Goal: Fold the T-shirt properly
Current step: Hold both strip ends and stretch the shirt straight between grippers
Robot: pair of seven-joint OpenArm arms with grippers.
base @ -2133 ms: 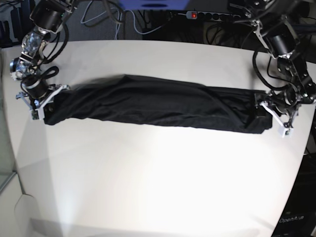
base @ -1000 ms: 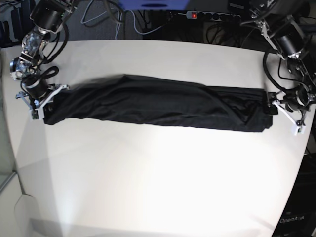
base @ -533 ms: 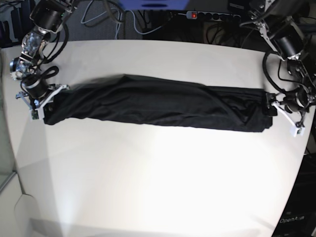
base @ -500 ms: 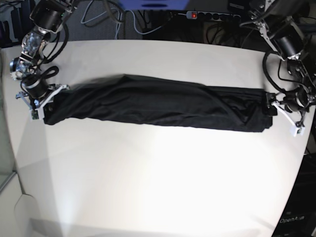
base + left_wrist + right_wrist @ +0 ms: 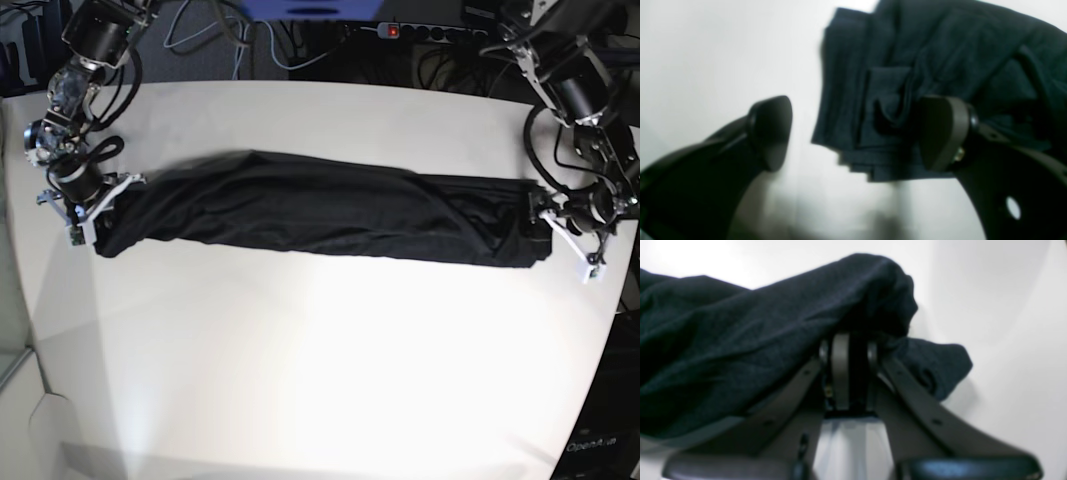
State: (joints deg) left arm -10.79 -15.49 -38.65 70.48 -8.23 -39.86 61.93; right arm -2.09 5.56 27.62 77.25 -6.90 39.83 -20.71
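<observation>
So, the T-shirt [image 5: 320, 220] lies as one long band on the surface [image 5: 330, 380].
Right hand [image 5: 848, 370], nine o'clock, pinches it; left hand [image 5: 853, 133], three o'clock, gapes; crosswise folds remain.

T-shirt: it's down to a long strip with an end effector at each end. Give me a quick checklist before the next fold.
1. Right end effector gripping the T-shirt: ok, its jaws are pinched on the fabric.
2. Left end effector gripping: not ok, jaws spread wide with the stacked shirt end between them, unpinched.
3. Layers at the left arm's end aligned: not ok, edges sit stepped.
4. Strip lying flat on the table: not ok, right end held raised, and wrinkled along its length.
5. Room in front for folding: ok, bare table there.
6. Cloth snagged under the right end effector: cannot tell, the fabric hides it.
</observation>
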